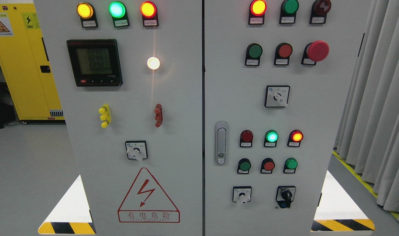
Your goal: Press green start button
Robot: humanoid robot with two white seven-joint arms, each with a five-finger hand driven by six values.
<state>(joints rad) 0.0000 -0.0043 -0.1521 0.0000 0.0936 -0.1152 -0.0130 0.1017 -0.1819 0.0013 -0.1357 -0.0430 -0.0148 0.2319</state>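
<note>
A grey control cabinet [186, 98] fills the head view, split into a left and a right door. On the right door there are several green push buttons: one in the upper row [254, 51], one at the lower left [244, 166] and one at the lower right [290, 163]. A further unlit green cap [290, 6] sits at the top. Lit green lamps glow at the top left [117, 9] and in the lower group [271, 136]. Which green button is the start button I cannot tell; the labels are too small. Neither hand nor arm is in view.
Red buttons [285, 50] [269, 165] and a red mushroom stop button [317, 50] sit beside the green ones. Rotary switches [277, 96] [242, 195], a key switch [286, 195] and a door handle [221, 143] share the panel. A yellow cabinet [22, 65] stands left, grey curtains [376, 98] right.
</note>
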